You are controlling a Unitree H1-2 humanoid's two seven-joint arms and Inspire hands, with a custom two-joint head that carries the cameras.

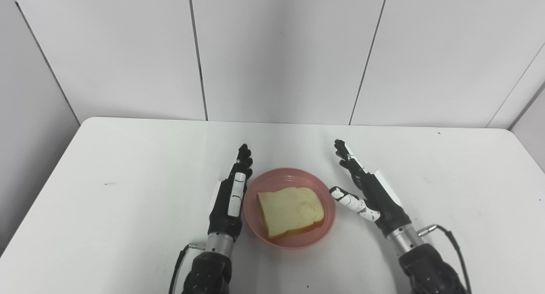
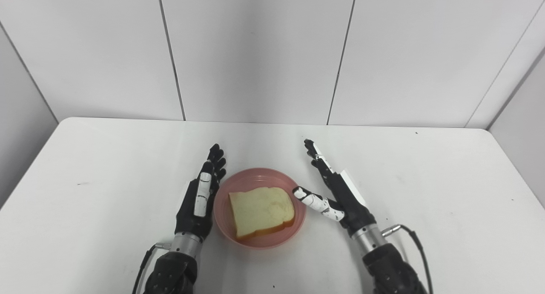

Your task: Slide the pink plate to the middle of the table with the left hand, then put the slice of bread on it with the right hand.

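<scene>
I see the pink plate sitting near the middle of the white bench, toward its near edge, with the slice of bread lying flat in it. My left hand stands on edge against the plate's left rim, fingers released and straight. My right hand rests just right of the plate, fingers spread, grasping nothing, thumb tip beside the rim.

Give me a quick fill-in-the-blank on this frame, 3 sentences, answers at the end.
1. The slice of bread lies on the pink ____.
2. The left hand, open, is beside the plate's ____ edge.
3. The right hand holds ____.

Answers: plate; left; nothing
</scene>
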